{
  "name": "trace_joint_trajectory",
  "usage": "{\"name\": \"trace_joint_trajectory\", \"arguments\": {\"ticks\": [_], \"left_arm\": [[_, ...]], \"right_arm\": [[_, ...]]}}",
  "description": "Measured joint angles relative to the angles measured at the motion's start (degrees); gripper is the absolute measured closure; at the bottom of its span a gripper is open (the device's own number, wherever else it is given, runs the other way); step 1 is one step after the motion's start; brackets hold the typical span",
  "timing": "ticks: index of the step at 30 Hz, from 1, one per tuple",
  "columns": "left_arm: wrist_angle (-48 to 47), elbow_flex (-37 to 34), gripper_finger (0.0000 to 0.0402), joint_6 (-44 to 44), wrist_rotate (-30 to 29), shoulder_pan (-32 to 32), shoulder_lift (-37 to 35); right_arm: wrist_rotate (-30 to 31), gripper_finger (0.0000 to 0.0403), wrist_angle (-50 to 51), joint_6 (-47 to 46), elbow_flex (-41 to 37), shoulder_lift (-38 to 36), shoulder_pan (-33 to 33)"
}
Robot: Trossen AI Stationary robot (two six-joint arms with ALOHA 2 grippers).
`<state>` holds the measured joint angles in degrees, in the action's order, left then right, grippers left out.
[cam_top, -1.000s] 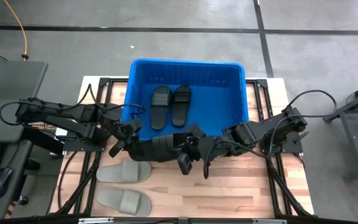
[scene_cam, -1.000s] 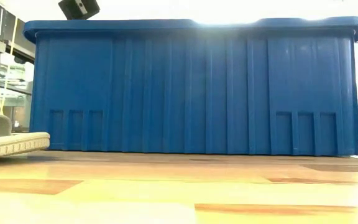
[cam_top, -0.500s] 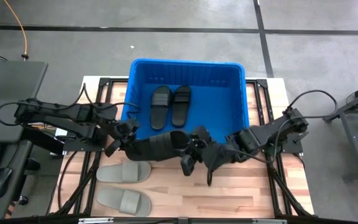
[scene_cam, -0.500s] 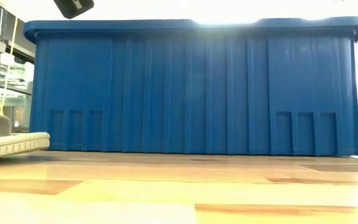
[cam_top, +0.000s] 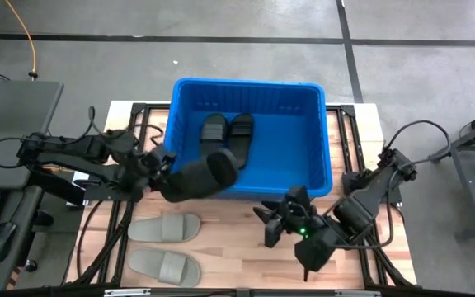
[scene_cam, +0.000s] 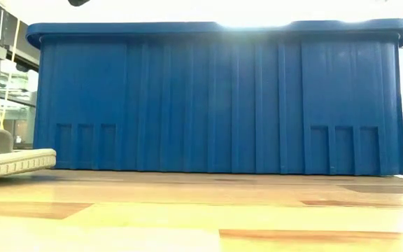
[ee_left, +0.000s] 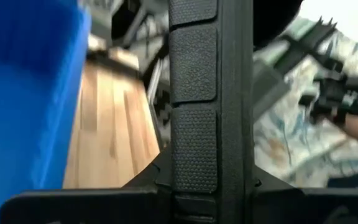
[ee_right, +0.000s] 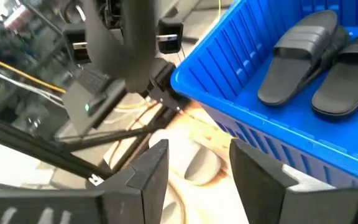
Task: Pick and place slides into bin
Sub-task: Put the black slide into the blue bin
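Observation:
The blue bin (cam_top: 303, 140) stands at the table's far middle with two black slides (cam_top: 228, 137) lying flat on its floor. My left gripper (cam_top: 166, 172) is shut on a third black slide (cam_top: 206, 173), which hangs over the bin's near left rim. Its ribbed sole (ee_left: 194, 93) runs upright down the middle of the left wrist view. My right gripper (cam_top: 269, 228) is open with nothing between its fingers, in front of the bin's near wall. In the right wrist view it (ee_right: 194, 162) looks toward the bin's corner. Two light grey slides (cam_top: 165, 228) (cam_top: 165, 266) lie flat on the table's near left. My left gripper pinches the black slide at one end (ee_left: 194, 183) between its two fingers, reaching in from the table's left. The rest of the slide stretches away from the fingers toward the bin. It is lifted clear of the table, above the bin's near rim (cam_top: 221, 191).
The bin's tall ribbed wall (scene_cam: 215, 98) fills the low view, with a grey slide (scene_cam: 12, 162) at its left edge. Bare wood lies in front of the bin at the near middle and right. Black frame rails run along both table sides.
My right gripper has opened, let go of the black slide and drawn back toward the table's near right. My left gripper has risen and gone toward the far edge, carrying the slide from in front of the bin up over its near rim.

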<state>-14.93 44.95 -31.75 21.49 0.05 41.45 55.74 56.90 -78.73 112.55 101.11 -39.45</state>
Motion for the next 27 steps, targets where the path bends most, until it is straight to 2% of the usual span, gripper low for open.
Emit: {"name": "trace_joint_trajectory", "arguments": {"ticks": [3, 7, 10, 18, 21, 24, 27], "left_arm": [[4.6, 0.0, 0.0355, -0.3, -2.8, 0.0, -0.6], [9.1, 0.0, 0.0355, -0.9, -5.6, 0.0, -0.3], [9.0, 0.0, 0.0355, -0.8, -6.8, 0.0, 0.4], [9.7, 0.0, 0.0355, -3.2, -6.0, 0.0, 2.7], [14.3, 0.0, 0.0355, -5.8, -6.0, -0.1, 2.9], [20.9, 0.0, 0.0355, -6.2, -8.1, 0.0, 3.0], [22.5, 0.0, 0.0355, -6.2, -10.6, 0.0, 3.1]], "right_arm": [[2.0, 0.0240, -1.2, -1.3, 0.0, 1.3, -0.4], [1.3, 0.0243, -4.3, -2.1, 0.0, 4.0, 0.3], [1.0, 0.0246, -8.4, -0.7, 0.0, 6.4, 1.2], [2.4, 0.0246, -26.2, 18.7, 0.0, 8.9, 5.4], [4.3, 0.0239, -27.6, 24.2, 0.0, 8.9, 6.7], [3.2, 0.0229, -29.5, 27.5, 0.0, 8.9, 8.1], [1.8, 0.0224, -35.6, 33.7, 0.0, 8.9, 9.2]]}}
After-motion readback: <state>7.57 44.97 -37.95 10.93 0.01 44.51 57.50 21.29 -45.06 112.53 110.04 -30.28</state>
